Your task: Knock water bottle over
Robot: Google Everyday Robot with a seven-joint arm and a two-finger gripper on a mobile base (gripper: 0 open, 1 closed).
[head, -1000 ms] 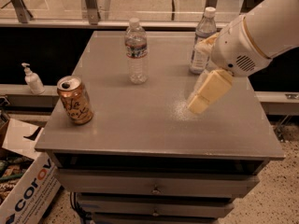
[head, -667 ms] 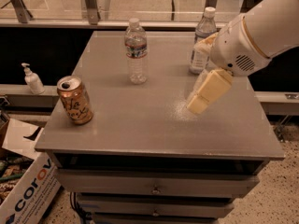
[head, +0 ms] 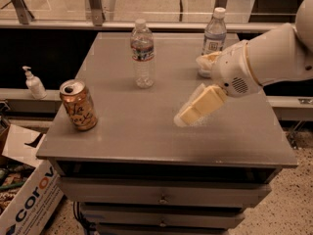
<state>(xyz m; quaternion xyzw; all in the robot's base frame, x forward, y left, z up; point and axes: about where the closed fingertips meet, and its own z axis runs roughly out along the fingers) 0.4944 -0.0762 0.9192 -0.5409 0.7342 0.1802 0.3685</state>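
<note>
Fingers [head: 204,101] are spread wide around nothing, gripper [head: 183,118] hovering low over the bench [head: 146,146], and the water bottle [head: 143,53] stands upright, well apart at its 11 o'clock, so the knock isn't done yet.

Arm [head: 279,55]: white, smooth rounded shell.
Wrist housing [head: 235,76]: white, with a small perforated grille.
Gripper [head: 184,117]: cream, blocky; over right front of table [head: 146,136].
</note>
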